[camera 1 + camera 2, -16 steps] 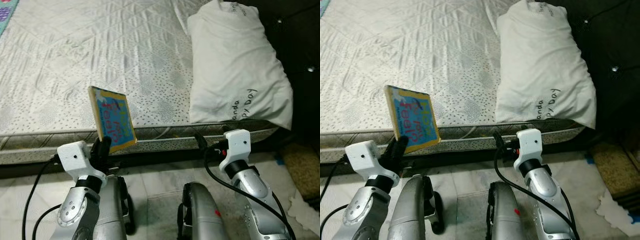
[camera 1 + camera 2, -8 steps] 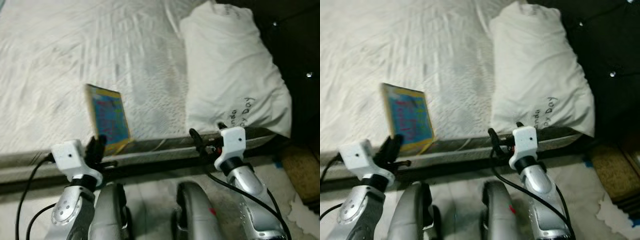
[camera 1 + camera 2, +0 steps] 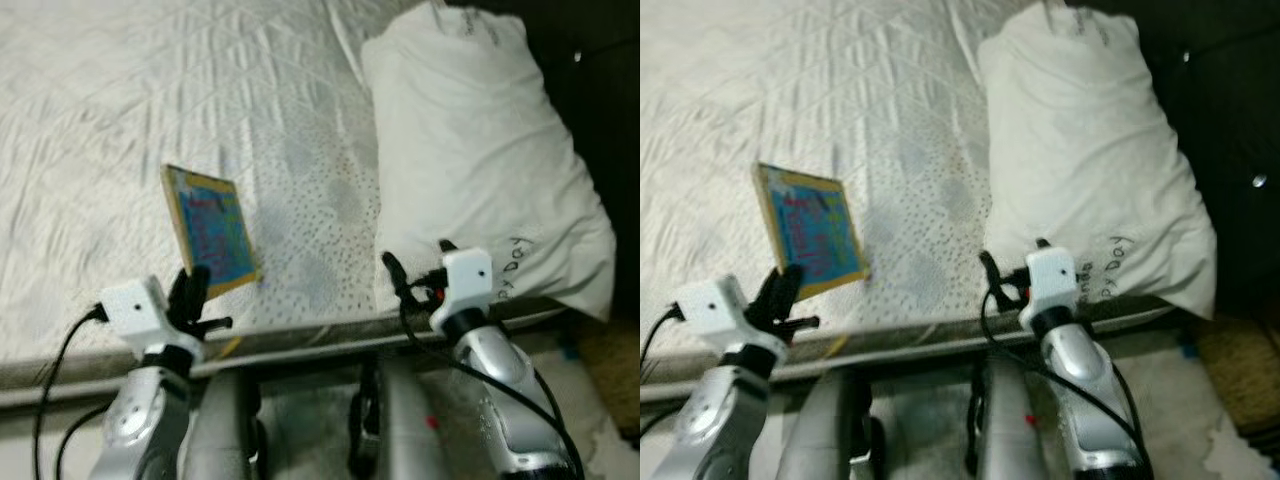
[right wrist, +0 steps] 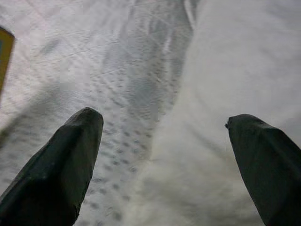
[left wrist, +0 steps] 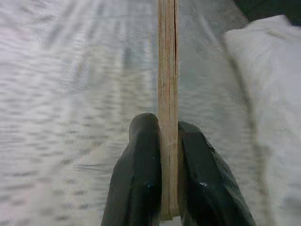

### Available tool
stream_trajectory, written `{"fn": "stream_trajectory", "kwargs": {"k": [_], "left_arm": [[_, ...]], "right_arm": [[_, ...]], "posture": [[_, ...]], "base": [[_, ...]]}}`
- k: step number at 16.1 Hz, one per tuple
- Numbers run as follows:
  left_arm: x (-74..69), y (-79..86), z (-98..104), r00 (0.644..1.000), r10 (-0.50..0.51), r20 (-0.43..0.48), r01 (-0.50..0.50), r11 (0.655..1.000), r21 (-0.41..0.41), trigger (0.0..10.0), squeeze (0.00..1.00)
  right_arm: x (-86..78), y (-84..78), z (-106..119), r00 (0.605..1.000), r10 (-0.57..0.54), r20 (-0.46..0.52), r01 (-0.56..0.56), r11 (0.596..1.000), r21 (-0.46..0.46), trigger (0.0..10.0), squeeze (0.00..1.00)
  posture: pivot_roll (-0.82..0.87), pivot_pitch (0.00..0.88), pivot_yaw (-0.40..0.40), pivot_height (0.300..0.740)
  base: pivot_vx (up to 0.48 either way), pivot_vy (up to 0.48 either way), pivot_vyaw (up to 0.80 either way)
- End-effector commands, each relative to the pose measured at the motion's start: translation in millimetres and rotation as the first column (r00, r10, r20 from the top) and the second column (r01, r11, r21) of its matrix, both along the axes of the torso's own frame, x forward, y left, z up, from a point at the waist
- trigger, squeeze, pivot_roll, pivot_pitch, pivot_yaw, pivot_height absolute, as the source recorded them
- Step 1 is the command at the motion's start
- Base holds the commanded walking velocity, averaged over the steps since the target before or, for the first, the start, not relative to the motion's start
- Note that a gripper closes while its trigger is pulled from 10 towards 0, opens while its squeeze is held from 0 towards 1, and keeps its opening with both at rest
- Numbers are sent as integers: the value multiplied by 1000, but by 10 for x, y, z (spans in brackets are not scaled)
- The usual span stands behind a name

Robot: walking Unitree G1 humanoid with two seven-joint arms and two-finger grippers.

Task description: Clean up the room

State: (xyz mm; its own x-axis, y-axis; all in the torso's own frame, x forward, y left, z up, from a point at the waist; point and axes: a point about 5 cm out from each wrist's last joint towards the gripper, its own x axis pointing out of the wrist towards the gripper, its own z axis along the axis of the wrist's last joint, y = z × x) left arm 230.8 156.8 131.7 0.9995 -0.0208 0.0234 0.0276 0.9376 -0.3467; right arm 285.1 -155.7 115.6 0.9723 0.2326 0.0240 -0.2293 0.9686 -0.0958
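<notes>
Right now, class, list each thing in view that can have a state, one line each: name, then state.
Book: closed, held upright on edge above the mattress.
Left gripper: shut on the book's lower edge.
Right gripper: open, holding nothing, over the pillow's edge.
Pillow: lying flat on the mattress.

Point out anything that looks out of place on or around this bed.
The blue and yellow book is the odd item: it stands upright over the bare mattress, pinched by the left hand. The white pillow lies in its corner. The right hand is open.
</notes>
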Motion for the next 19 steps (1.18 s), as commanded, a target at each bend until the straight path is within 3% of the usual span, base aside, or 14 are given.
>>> {"fn": "stream_trajectory", "kwargs": {"k": [1, 4, 6, 8, 10, 14, 16, 19], "left_arm": [[-33, -24, 30, 1000, -13, 17, 13, 1000, -5, 10000, 0], [10, -49, -18, 997, -73, -9, 73, 995, -68, 10000, 0], [122, -28, 4, 997, -72, 10, 72, 990, -120, 10000, 0], [278, -1, 10, 997, -76, 21, 79, 952, -295, 10000, 0], [407, -6, 22, 994, -101, 34, 106, 921, -375, 10000, 0], [658, -49, 40, 981, -191, 33, 187, 887, -423, 10000, 0], [760, -41, -71, 974, -225, -32, 189, 879, -438, 10000, 0], [822, -66, -123, 970, -237, -61, 184, 869, -459, 10000, 0]], "right_arm": [[-33, -43, -61, 1000, -14, -19, 14, 1000, -8, 10000, 0], [-16, -42, -59, 1000, -20, -13, 20, 1000, -13, 10000, 0], [-19, -80, -46, 999, -33, -6, 33, 999, -22, 10000, 0], [-28, -163, -34, 998, -58, 0, 58, 997, -48, 10000, 0], [-26, -258, -7, 997, -79, 10, 79, 995, -67, 10000, 0], [-101, -469, 58, 994, -106, 21, 108, 989, -106, 10000, 0], [-244, -574, 104, 995, -102, 16, 104, 988, -119, 10000, 0], [-449, -676, 154, 997, -78, -15, 75, 987, -144, 10000, 0]], "posture": [[-94, 272, -42, 606], [-97, 268, -41, 606], [-112, 270, -47, 606], [-125, 275, -57, 606], [-150, 286, -66, 606], [-195, 309, -84, 606], [-232, 327, -96, 606], [-272, 345, -112, 606]], "base": [[0, 0, 0], [0, 0, 0], [0, 0, 0], [0, 0, 0], [0, 0, 0], [0, 0, 0], [0, 0, 0], [0, 0, 0]]}}
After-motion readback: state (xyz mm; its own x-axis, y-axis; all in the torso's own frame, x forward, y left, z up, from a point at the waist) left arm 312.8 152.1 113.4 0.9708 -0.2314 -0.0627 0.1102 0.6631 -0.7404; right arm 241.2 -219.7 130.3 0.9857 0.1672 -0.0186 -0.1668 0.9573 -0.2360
